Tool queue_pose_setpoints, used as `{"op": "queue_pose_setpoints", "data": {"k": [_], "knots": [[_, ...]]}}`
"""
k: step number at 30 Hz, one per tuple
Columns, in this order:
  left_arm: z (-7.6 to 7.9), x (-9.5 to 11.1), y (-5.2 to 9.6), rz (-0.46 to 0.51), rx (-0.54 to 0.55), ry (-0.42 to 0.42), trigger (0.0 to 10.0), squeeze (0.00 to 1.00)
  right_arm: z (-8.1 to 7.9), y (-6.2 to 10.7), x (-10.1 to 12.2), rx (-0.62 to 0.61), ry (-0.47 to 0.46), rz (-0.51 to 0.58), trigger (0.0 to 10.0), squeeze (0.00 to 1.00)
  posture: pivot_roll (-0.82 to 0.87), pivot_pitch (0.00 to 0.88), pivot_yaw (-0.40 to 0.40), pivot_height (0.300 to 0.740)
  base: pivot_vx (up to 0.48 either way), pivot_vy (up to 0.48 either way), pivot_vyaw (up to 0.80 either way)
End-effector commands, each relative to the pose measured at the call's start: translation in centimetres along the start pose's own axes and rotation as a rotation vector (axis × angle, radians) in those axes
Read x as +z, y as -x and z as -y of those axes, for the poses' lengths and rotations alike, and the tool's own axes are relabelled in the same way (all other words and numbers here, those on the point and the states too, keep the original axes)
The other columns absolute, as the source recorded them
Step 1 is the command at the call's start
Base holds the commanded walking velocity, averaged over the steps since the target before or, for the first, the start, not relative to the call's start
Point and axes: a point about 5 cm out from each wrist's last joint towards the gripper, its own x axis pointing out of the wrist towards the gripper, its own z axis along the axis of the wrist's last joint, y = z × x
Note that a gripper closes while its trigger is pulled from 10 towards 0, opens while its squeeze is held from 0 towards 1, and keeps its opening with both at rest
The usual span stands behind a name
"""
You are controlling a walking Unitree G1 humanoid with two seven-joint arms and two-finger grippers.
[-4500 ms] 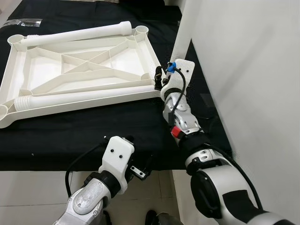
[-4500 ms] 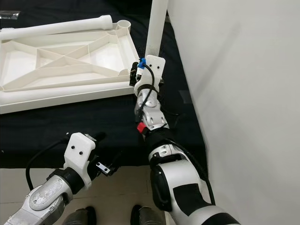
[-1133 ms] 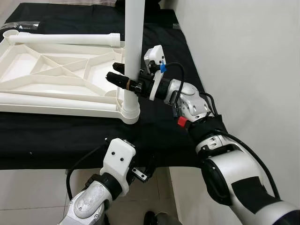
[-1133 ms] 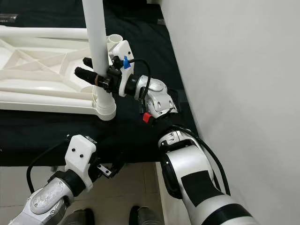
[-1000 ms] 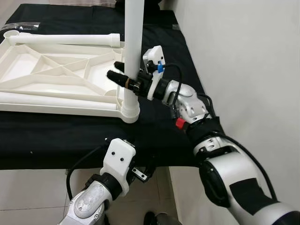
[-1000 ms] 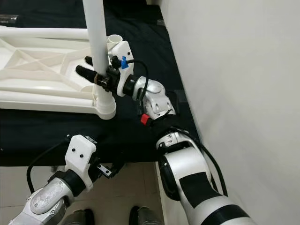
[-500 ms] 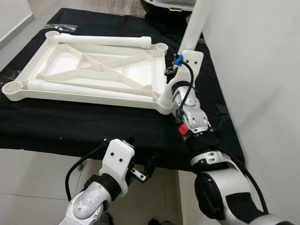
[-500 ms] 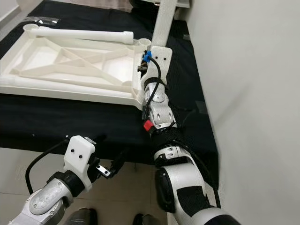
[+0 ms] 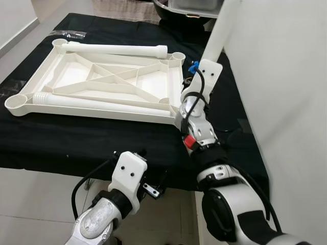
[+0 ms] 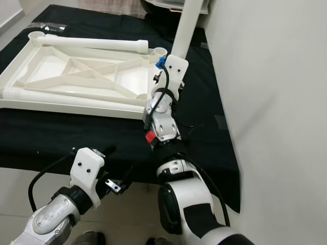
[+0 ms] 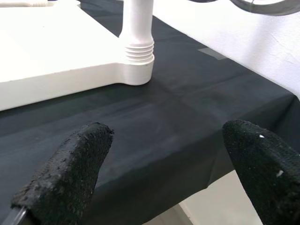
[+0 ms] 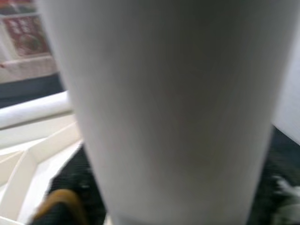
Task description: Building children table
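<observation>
Right gripper (image 9: 185, 84) around upright leg (image 9: 218, 33)

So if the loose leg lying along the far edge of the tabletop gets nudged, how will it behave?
The far leg is a smooth round tube, so it would probably roll. The raised rim of the tabletop would likely check it. It looks like hollow plastic: probably light and stiff.

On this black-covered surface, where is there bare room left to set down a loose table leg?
Bare black cloth runs along the front edge, between the upturned white plastic tabletop and the drop-off. A narrower strip lies right of the upright white leg, toward the wall. The tabletop's middle is crowded with ribs and two loose white legs; the right end effector works at its near right corner.
</observation>
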Motion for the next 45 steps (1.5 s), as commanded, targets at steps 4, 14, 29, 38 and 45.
{"op": "queue_pose_setpoints", "data": {"k": [4, 14, 29, 38, 45], "knots": [[0.3, -0.8, 0.2, -0.027, -0.008, 0.017, 10.0, 0.0, 1.7, -0.7, 0.9, 0.084, -0.015, 0.049, 10.0, 0.0, 0.12, 0.141, -0.125, 0.74, 0.0, 0.0, 0.0], [0.6, -1.4, 0.2, -0.043, -0.014, 0.034, 10.0, 0.0, 3.8, -1.9, 1.3, 0.794, -0.066, -0.03, 10.0, 0.0, 0.12, 0.137, -0.126, 0.74, 0.0, 0.0, 0.0], [0.8, -1.4, 0.4, -0.038, -0.009, 0.036, 10.0, 0.0, 1.6, 1.2, 1.5, 1.646, 0.079, -0.232, 10.0, 0.0, 0.15, 0.144, -0.146, 0.74, 0.0, 0.0, 0.0], [0.9, -1.5, 0.6, -0.04, -0.01, 0.037, 10.0, 0.0, 0.7, 1.1, 2.1, 1.652, 0.025, -0.178, 0.0, 0.0, 0.15, 0.126, -0.151, 0.74, 0.0, 0.0, 0.0], [1.1, -1.8, 0.6, -0.046, -0.014, 0.04, 10.0, 0.0, 1.8, 0.0, 0.8, 1.331, 0.005, -0.142, 0.0, 0.0, 0.14, 0.108, -0.14, 0.74, 0.0, 0.0, 0.0]]}}
